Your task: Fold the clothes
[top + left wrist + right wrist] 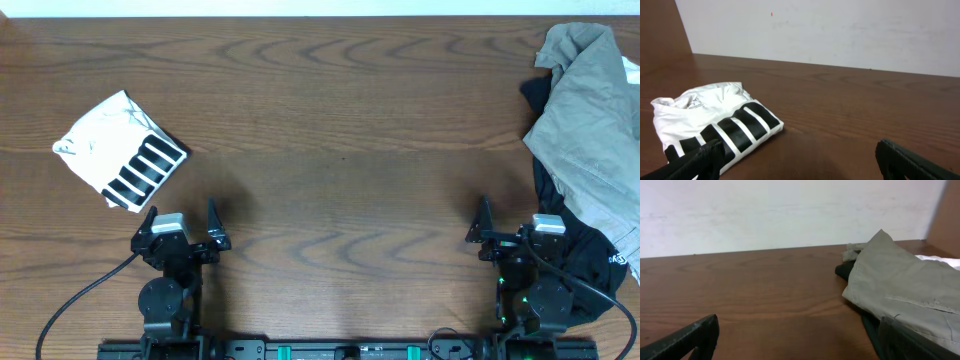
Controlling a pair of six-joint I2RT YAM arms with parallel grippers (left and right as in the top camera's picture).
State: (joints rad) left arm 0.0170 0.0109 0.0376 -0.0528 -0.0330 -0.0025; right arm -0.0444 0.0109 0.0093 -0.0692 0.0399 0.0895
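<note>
A folded white shirt with black stripes (122, 151) lies at the table's left; it also shows in the left wrist view (715, 125). A crumpled khaki garment (588, 120) lies over a black garment (590, 270) at the right edge; the khaki one shows in the right wrist view (900, 292). My left gripper (182, 216) is open and empty, just in front of the folded shirt. My right gripper (510, 218) is open and empty, its right finger next to the pile of clothes.
The brown wooden table (340, 130) spans the view. A white wall (840, 30) stands behind its far edge. A bit of white cloth (630, 68) peeks out at the far right of the pile.
</note>
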